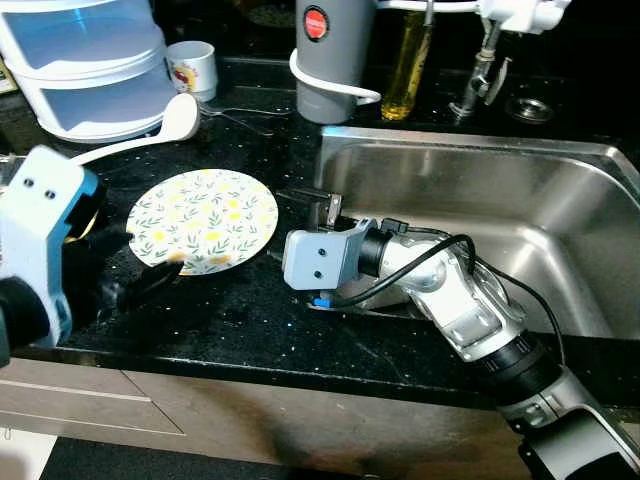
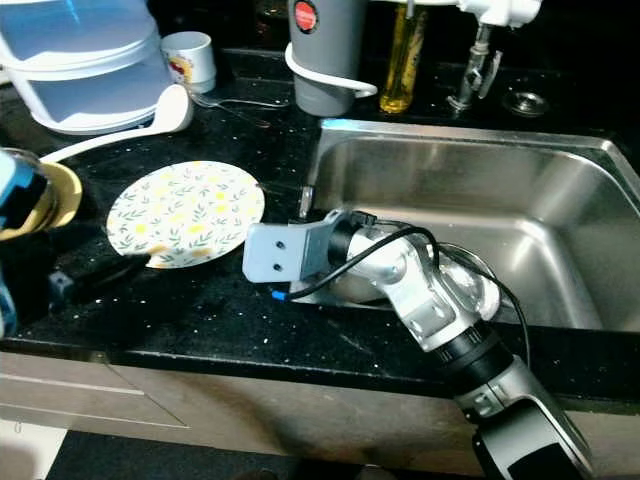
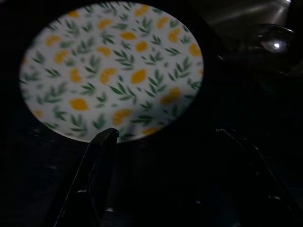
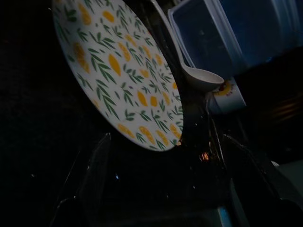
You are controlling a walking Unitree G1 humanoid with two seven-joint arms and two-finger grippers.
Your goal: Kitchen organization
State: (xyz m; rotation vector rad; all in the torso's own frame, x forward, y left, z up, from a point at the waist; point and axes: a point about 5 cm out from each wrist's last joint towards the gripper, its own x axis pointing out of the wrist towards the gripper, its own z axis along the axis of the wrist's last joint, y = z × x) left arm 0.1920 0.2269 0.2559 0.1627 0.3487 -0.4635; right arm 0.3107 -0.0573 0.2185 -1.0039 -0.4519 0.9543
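A round plate with a yellow lemon and green leaf print lies flat on the black counter, left of the sink. My left gripper sits low at the plate's near-left edge. It is open, and one finger reaches the plate rim in the left wrist view. My right arm crosses the sink's front corner. The right gripper is just right of the plate and open, with nothing between its fingers. The plate lies ahead of it in the right wrist view.
The steel sink lies to the right, with a metal bowl under my right arm. A white ladle, a mug, stacked plastic containers, a grey jug and an oil bottle line the back of the counter.
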